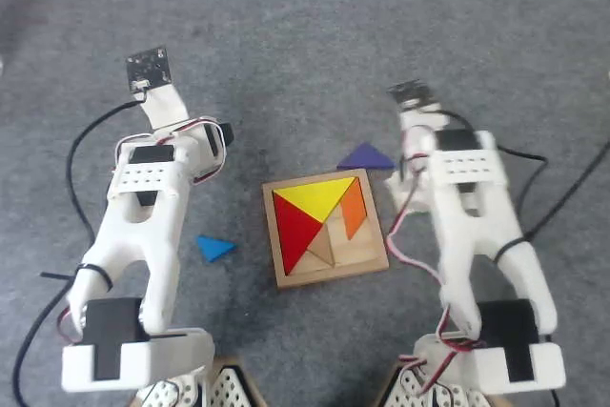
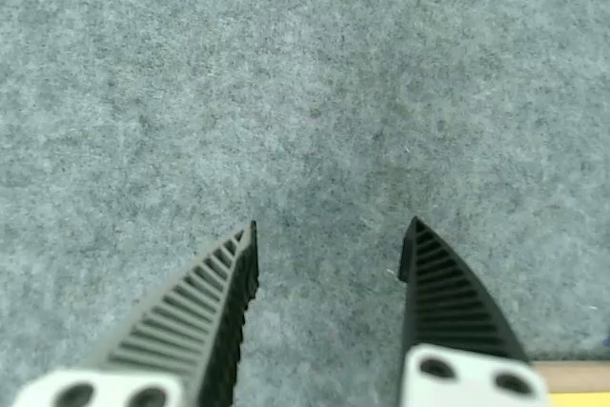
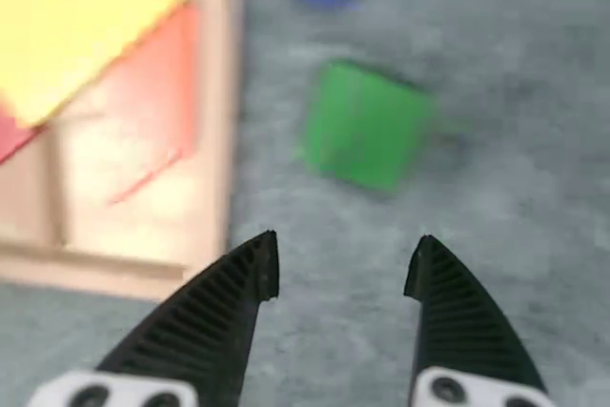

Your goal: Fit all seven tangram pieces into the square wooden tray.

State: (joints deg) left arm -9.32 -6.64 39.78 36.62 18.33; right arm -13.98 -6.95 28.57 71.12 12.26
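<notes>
**Four pieces in the tray, three loose on the felt**

The right gripper [image 3: 348,269] hangs with its ribbed jaws spread and nothing between them, low over the grey felt [image 1: 286,64], just beside the outer rim of the tray [image 3: 229,92]. The green square [image 3: 367,126] lies on the felt ahead of it, near the tray but apart from it. The left gripper [image 2: 332,254] is likewise parted and empty, over bare felt.

In the high view the tray [image 1: 334,275] sits between the two arms. The yellow triangle [image 1: 310,199] fills its far side, the red triangle [image 1: 295,231] lies along the left arm's side, and the orange parallelogram [image 1: 354,207] lies against the right arm's side. The near part shows bare wood and a small wood-coloured triangle.

Outside the tray, the violet triangle [image 1: 366,157] lies just off the far corner, and a small blue triangle [image 1: 214,248] lies well off, next to the left arm.

By my count the job is a little over half done. The two big triangles are seated, the green square looks to be the next pick, and the smaller shapes have to go into the bare wood
</notes>
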